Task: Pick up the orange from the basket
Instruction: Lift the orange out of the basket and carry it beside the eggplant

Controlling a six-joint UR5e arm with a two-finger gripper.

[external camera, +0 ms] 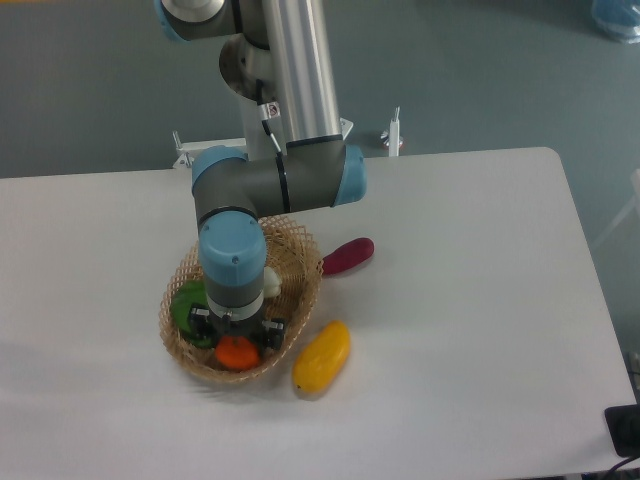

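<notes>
The orange [237, 353] is a small bright-orange fruit at the front of the light tan wicker basket [298, 252]. My gripper [237, 338] points straight down into the basket, directly over the orange. Its dark fingers [203, 322] stand on either side of the fruit's upper part. The wrist hides the top of the orange and the finger contact, so I cannot tell whether the jaws have closed on it.
A green object [186, 305] lies in the basket's left side and a pale one [271, 283] peeks out right of the wrist. A yellow mango-like fruit [322, 357] lies on the white table beside the basket's right front. A dark red fruit [348, 256] lies behind it.
</notes>
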